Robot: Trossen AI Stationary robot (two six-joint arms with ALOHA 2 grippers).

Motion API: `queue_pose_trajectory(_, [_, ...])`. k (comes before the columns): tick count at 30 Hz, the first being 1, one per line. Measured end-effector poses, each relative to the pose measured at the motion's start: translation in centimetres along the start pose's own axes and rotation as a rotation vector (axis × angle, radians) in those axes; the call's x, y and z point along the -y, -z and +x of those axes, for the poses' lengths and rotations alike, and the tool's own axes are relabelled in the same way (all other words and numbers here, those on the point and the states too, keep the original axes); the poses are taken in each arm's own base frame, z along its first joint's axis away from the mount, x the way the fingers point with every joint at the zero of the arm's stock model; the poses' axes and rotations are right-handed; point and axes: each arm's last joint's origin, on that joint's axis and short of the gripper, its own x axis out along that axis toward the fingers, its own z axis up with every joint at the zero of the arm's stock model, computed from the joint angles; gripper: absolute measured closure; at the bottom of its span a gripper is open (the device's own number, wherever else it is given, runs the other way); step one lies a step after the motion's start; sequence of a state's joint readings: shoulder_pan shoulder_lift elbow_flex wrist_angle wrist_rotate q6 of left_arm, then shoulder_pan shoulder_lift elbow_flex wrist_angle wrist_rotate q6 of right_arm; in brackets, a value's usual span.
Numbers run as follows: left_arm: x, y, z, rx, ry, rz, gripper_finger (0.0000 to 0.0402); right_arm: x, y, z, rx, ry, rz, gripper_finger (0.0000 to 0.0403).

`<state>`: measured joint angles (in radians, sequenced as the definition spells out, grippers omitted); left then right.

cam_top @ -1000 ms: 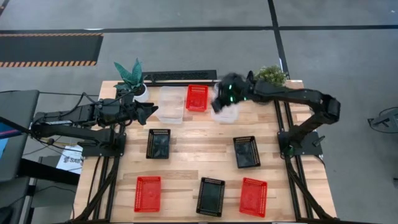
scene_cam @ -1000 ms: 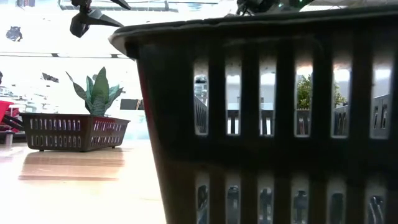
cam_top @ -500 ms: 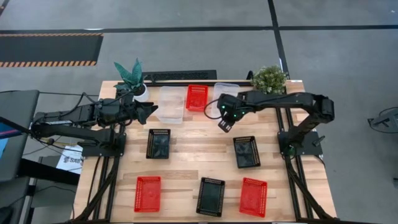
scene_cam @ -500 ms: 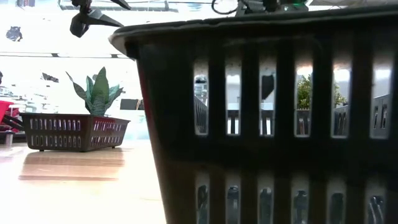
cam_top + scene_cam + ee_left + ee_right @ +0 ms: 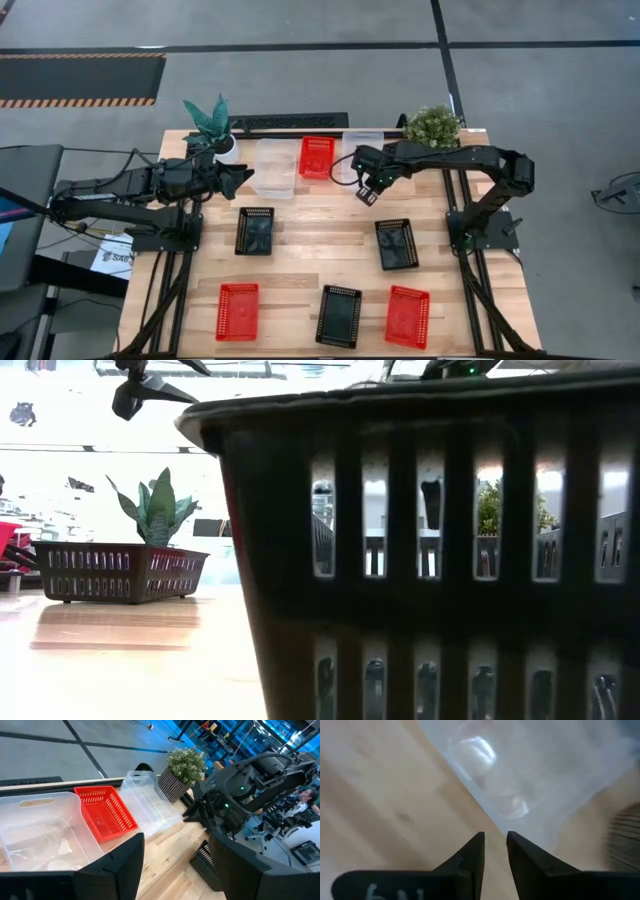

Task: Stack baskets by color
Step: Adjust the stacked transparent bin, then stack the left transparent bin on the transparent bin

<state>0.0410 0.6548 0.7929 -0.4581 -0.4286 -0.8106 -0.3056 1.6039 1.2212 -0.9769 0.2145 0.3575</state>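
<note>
The right pincer (image 5: 367,192) hangs over the wooden bench (image 5: 300,255) just at the near edge of a clear basket (image 5: 361,152), which sits at the far side beside the bushy potted plant (image 5: 433,124). In the right wrist view its two dark fingers (image 5: 470,855) stand close together with only a thin gap, nothing between them — the clear plastic lies just ahead of the tips, not gripped.

At nine o'clock from that basket, touching or nearly so, is a red mesh basket (image 5: 317,157), and at nine o'clock again a second clear basket (image 5: 275,166); whether it is one basket or more nested, the views do not tell.

The left pincer (image 5: 241,180) waits at the bench's left side, pointing toward three o'clock at that second clear basket, its fingers (image 5: 117,865) spread wide and empty. Behind it stands the spiky potted plant (image 5: 210,122).

Mid-bench lie two black mesh baskets — one (image 5: 255,230) at the left, one (image 5: 396,243) at the right, well apart. Along the near edge, from nine to three o'clock: a red basket (image 5: 237,311), a black basket (image 5: 339,316), a red basket (image 5: 407,316). The low view is mostly filled by a black basket wall (image 5: 430,540) right at the lens.
</note>
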Motion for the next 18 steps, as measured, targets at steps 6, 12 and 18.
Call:
queue_pose_trajectory(6, [0.0, 0.0, 0.0, 0.001, -0.001, 0.006, 0.0193, 0.8, -0.2, 0.2, -0.008, 0.012, 0.027, 0.0292])
queue_pose_trajectory(12, [0.0, 0.0, 0.0, -0.002, 0.001, 0.006, 0.0193, -0.8, -1.2, -2.1, 0.034, -0.119, 0.124, 0.0292])
queue_pose_trajectory(18, [-0.1, 0.1, 0.0, -0.013, -0.010, 0.013, 0.0193, -4.3, -4.1, -5.7, 0.305, -0.379, 0.279, 0.0292])
